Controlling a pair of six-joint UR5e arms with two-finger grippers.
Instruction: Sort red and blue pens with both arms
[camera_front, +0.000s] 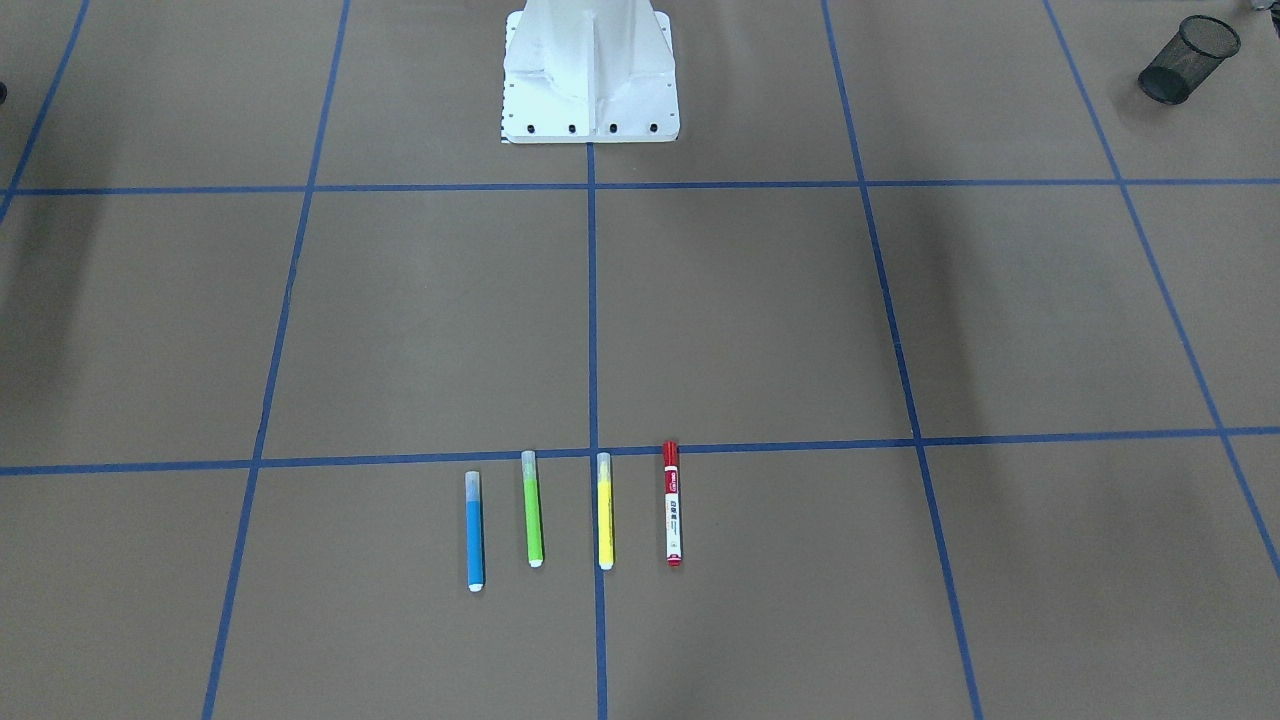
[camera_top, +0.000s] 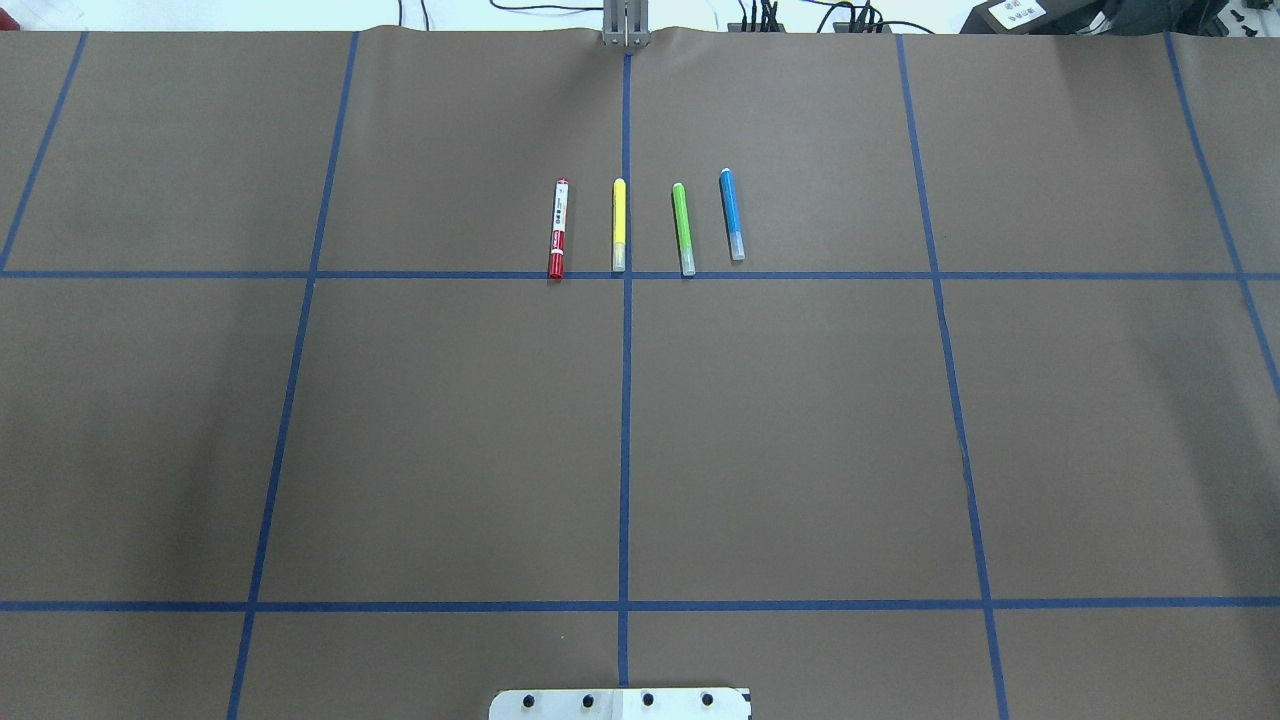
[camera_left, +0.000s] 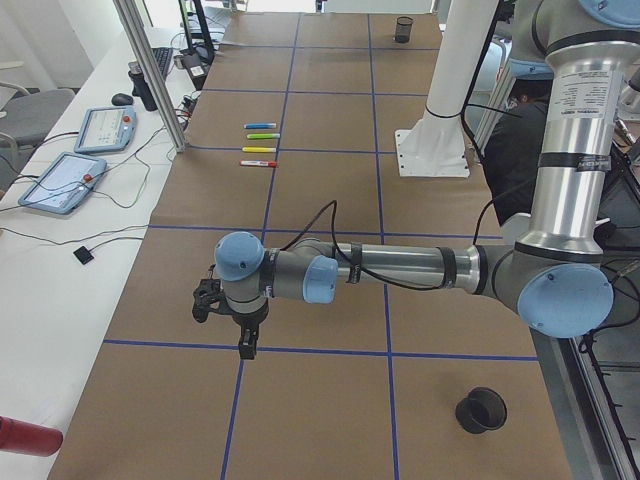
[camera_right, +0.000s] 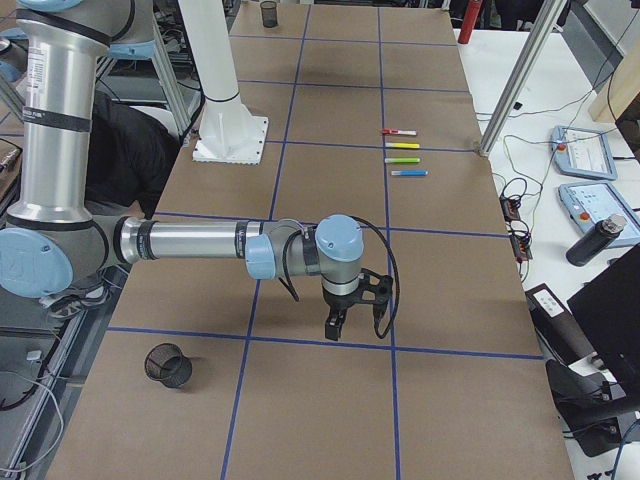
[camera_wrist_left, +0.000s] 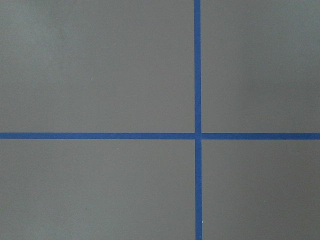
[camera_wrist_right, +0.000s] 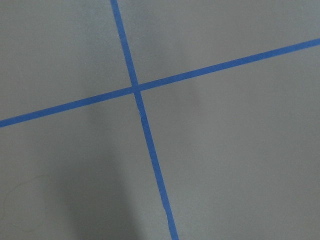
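Four pens lie side by side on the brown table near a blue tape line. The red pen (camera_front: 673, 505) (camera_top: 558, 230), white-barrelled with a red cap, is at one end of the row. The blue pen (camera_front: 475, 535) (camera_top: 732, 215) is at the other end. My left gripper (camera_left: 241, 340) shows only in the exterior left view, hanging over a tape crossing far from the pens. My right gripper (camera_right: 340, 325) shows only in the exterior right view, likewise far from the row. Both are open. Both wrist views show only table and tape.
A green pen (camera_front: 533, 510) and a yellow pen (camera_front: 604, 512) lie between the red and blue ones. One black mesh cup (camera_left: 481, 410) stands near the left arm's base side, another (camera_right: 168, 365) near the right arm. The white robot pedestal (camera_front: 590, 75) stands mid-table.
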